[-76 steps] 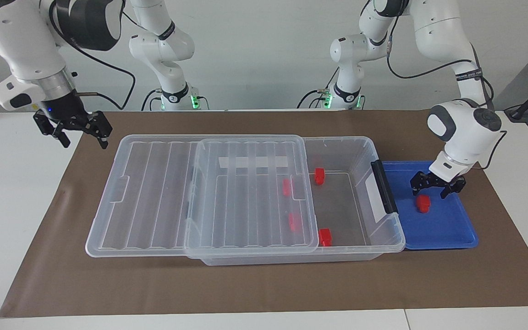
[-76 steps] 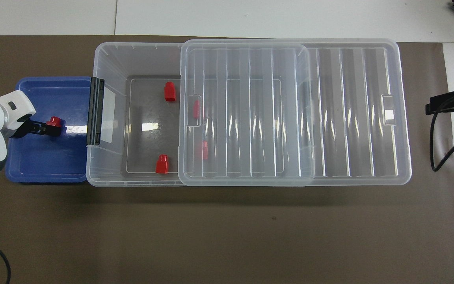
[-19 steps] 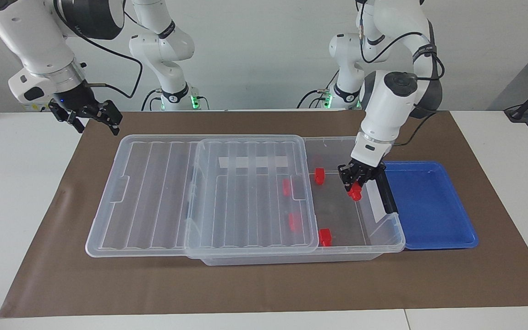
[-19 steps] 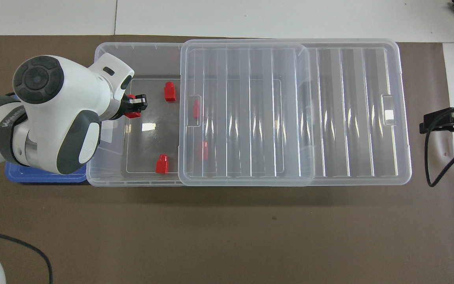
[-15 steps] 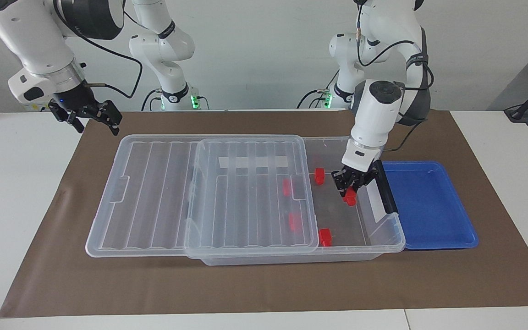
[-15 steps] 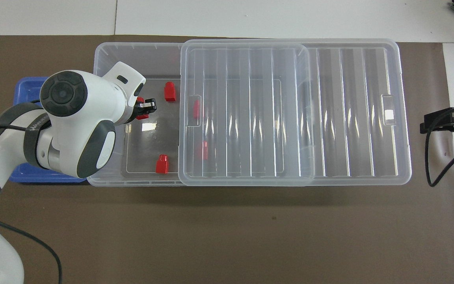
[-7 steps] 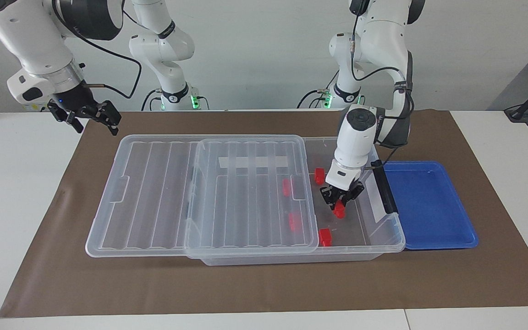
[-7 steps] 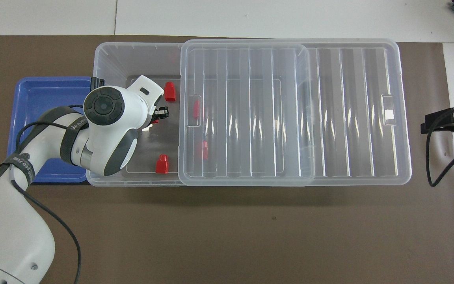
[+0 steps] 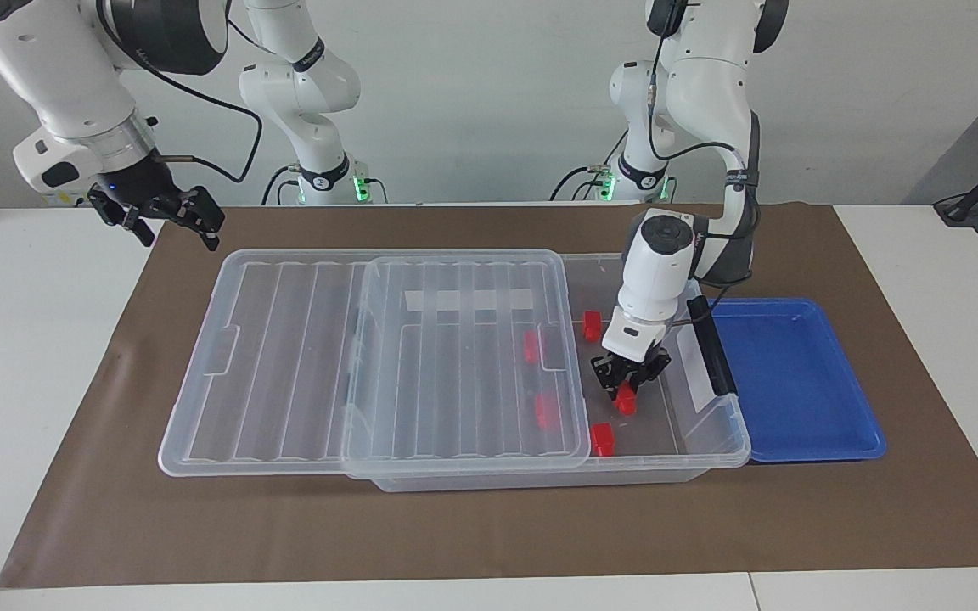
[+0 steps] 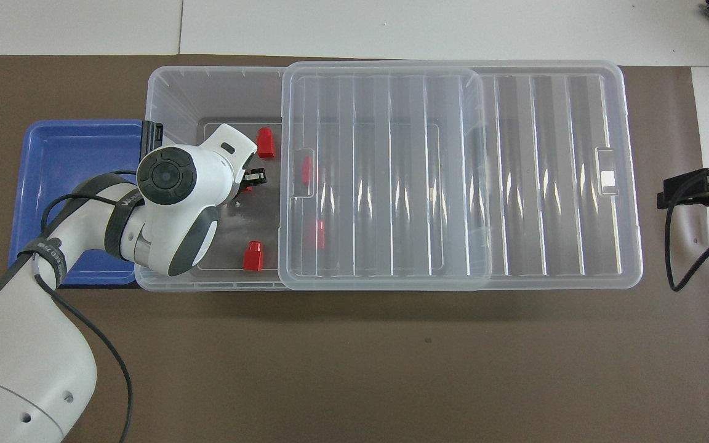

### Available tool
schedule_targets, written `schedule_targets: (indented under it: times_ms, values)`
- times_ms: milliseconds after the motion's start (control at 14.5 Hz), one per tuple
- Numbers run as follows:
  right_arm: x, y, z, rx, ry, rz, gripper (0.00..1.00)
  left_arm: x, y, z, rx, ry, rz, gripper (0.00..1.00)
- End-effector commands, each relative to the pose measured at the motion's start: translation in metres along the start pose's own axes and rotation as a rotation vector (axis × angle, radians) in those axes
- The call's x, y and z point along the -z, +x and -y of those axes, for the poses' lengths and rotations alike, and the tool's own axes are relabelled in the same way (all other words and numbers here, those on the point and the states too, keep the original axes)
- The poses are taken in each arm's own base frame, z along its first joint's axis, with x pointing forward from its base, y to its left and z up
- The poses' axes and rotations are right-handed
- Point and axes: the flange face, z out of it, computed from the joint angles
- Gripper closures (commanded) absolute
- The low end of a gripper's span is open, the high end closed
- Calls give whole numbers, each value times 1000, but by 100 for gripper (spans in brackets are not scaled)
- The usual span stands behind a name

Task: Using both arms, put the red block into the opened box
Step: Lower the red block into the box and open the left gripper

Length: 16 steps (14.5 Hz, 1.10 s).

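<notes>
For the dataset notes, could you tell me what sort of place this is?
Probably a robotics lab: two white arms bolted at a table covered by a brown mat, plain white wall, cables, and a staged clear box.

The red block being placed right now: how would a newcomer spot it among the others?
Find the large clear plastic box, then its uncovered end beside the shallow blue tray. There the left gripper is shut on the small red plastic block, the only block held rather than lying loose.
</notes>
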Motion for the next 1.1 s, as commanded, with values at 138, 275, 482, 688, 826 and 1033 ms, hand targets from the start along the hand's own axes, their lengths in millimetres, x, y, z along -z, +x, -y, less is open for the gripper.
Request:
schedule_targets:
  times_ms: [138, 275, 482, 688, 826, 1033]
  values:
    - [1, -7, -4, 1, -5, -14, 0, -2, -1, 4, 5, 6, -25, 10]
    - [1, -7, -5, 1, -5, -14, 0, -1, 1, 3, 7, 5, -26, 0]
    - [1, -7, -5, 1, -5, -14, 0, 10, 4, 2, 13, 2, -35, 0]
    - [0, -8, -7, 41, -5, -15, 1, 42, 10, 4, 20, 39, -11, 0]
    - [-2, -7, -15, 64, -4, -27, 18, 67, 11, 5, 22, 55, -2, 0]
    - [-3, -8, -15, 67, -4, -32, 100, 102, 13, 7, 32, 82, 22, 0]
